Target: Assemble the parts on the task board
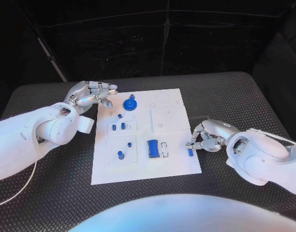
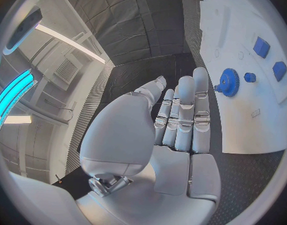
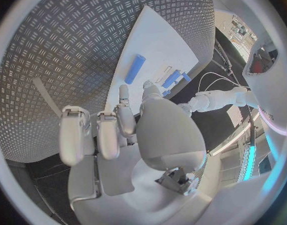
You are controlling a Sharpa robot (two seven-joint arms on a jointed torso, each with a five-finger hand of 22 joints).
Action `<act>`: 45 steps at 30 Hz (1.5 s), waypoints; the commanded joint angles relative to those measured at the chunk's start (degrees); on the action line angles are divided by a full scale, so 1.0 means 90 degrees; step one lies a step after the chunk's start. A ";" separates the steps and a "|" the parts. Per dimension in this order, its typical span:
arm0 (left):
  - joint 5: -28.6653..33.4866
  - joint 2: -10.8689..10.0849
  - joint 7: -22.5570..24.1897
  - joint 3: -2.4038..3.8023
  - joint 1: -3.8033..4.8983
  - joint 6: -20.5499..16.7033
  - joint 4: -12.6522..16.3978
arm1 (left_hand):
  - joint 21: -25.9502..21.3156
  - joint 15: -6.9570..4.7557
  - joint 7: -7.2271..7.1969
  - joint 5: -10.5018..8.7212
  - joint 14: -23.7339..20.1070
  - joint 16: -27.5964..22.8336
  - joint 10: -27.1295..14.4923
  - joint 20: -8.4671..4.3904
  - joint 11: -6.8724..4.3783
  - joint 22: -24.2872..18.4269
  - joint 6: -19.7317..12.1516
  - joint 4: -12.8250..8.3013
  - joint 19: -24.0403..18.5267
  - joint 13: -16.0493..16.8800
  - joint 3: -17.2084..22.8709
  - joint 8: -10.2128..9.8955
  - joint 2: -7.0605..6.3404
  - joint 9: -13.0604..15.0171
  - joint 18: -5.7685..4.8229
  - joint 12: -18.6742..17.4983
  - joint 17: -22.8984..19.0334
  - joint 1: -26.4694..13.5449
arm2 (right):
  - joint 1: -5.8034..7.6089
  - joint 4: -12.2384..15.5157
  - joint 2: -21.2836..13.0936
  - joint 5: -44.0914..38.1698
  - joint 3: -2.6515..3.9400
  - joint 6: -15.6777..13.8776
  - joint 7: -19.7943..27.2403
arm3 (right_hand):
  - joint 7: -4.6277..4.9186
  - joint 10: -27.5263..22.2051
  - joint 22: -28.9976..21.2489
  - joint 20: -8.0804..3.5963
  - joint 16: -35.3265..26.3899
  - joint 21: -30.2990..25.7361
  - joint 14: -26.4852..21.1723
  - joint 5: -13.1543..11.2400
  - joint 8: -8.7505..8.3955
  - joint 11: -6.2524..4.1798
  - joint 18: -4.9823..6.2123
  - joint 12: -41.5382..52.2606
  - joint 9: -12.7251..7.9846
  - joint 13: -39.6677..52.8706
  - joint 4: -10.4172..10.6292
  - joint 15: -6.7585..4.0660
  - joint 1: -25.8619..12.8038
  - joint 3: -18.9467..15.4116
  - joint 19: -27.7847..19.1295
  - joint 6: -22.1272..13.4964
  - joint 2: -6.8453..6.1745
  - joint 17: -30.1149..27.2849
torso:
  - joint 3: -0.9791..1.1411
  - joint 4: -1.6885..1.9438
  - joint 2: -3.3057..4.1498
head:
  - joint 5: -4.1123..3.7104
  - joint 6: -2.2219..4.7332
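Task board: the white task board lies flat in the middle of the black surface, and every place below is told from this board
Left hand: the left hand hangs just off the board's far left corner, above the surface; its fingers lie straight and close together, the thumb apart, and it holds nothing
Right hand: the right hand sits at the board's right edge, near the nearer half; its fingers are curled in toward the thumb, and I cannot tell whether anything is pinched there
Blue gear: a round blue gear stands on the board's far left part, just beside the left hand's fingertips but apart from them; it also shows in the left wrist view
Small blue part at the edge: a small blue part lies on the board's right edge, right by the right hand's fingertips
Blue block: a longer blue block lies in the board's near middle, seen too in the right wrist view
Other parts: several small blue pieces sit on the board's left half
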 commanded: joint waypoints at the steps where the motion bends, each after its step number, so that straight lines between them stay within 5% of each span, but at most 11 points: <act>1: 0.0000 0.0003 0.0039 0.0005 0.0009 0.0070 0.0011 | -0.0039 -0.0005 -0.0011 0.0006 -0.0059 -0.0021 -0.0053 0.0048 0.0000 -0.0008 -0.0023 0.0001 -0.0006 0.0008 -0.0051 0.0041 0.0075 0.0009 0.0130 0.0028 -0.0008 0.0009 | 0.0000 -0.0023 0.0060 -0.0489 0.0002 0.0391 -0.0287 | -0.0009 -0.0005 0.0519 -0.0005 -0.0026 -0.0025 0.0476 -0.0043 0.0014 -0.0032 0.0009 -0.0039 0.0011 -0.0008 0.0001 -0.0013 -0.0004 -0.0053 0.0192 0.0064 -0.0086 0.0793 | 0.0000 0.0020 0.0004 | -0.0009 -0.0012; 17: 0.0000 -0.0019 0.0027 0.0005 0.0008 0.0076 0.0012 | -0.0039 -0.0005 -0.0011 0.0006 -0.0059 -0.0021 -0.0053 0.0048 0.0000 -0.0008 -0.0023 0.0001 -0.0006 0.0008 -0.0051 0.0041 0.0075 0.0009 0.0130 0.0028 -0.0008 0.0009 | -0.0003 -0.0056 0.0217 -0.0574 0.0001 0.0879 -0.0400 | -0.0072 0.0051 0.0520 -0.0045 -0.0032 -0.0032 0.0479 -0.0158 0.0112 -0.0085 0.0008 -0.0005 0.0084 0.0049 0.0058 -0.0058 0.0080 -0.0112 0.0197 0.0198 -0.0156 0.0796 | 0.0000 0.0004 0.0001 | 0.0006 -0.0064; 25: 0.0000 -0.0031 0.0025 0.0005 0.0008 0.0084 0.0017 | -0.0039 -0.0005 -0.0011 0.0006 -0.0059 -0.0021 -0.0053 0.0048 0.0000 -0.0008 -0.0023 0.0001 -0.0006 0.0008 -0.0051 0.0041 0.0075 0.0009 0.0130 0.0028 -0.0008 0.0009 | -0.0004 -0.0118 0.0341 -0.0950 0.0000 0.1192 -0.0556 | -0.0092 0.0060 0.0519 -0.0078 -0.0043 -0.0040 0.0480 -0.0164 0.0163 -0.0111 0.0007 -0.0021 0.0149 0.0050 -0.0119 -0.0086 0.0460 -0.0064 0.0200 0.0194 -0.0177 0.0790 | -0.0002 0.0011 -0.0002 | 0.0007 -0.0078; 37: 0.0000 -0.0059 0.0023 0.0005 0.0008 0.0080 0.0033 | -0.0039 -0.0005 -0.0011 0.0006 -0.0059 -0.0021 -0.0053 0.0048 0.0000 -0.0008 -0.0023 0.0001 -0.0006 0.0008 -0.0051 0.0041 0.0075 0.0009 0.0130 0.0028 -0.0008 0.0009 | -0.0068 -0.0138 0.0549 -0.1239 -0.0001 0.1183 -0.0694 | -0.0144 0.0041 0.0545 -0.0129 -0.0040 -0.0036 0.0487 -0.0055 0.0093 -0.0169 0.0001 -0.0075 0.0155 0.0050 -0.0548 -0.0138 0.1376 0.0597 0.0217 0.0163 0.0193 0.0818 | -0.0002 0.0008 0.0001 | 0.0032 -0.0084; 45: 0.0000 -0.0046 0.0023 0.0005 0.0008 0.0082 0.0031 | -0.0039 -0.0005 -0.0011 0.0006 -0.0059 -0.0021 -0.0053 0.0048 0.0000 -0.0008 -0.0023 0.0001 -0.0006 0.0008 -0.0051 0.0041 0.0075 0.0009 0.0130 0.0028 -0.0008 0.0009 | -0.0076 -0.0030 0.0556 -0.1151 0.0000 0.0916 -0.0760 | -0.0144 0.0058 0.0569 -0.0142 -0.0027 -0.0027 0.0495 0.0275 -0.0003 -0.0175 -0.0004 -0.0082 0.0130 0.0078 -0.0395 -0.0140 0.1307 0.1108 0.0231 0.0150 0.0227 0.0852 | -0.0002 0.0020 -0.0005 | 0.0048 -0.0084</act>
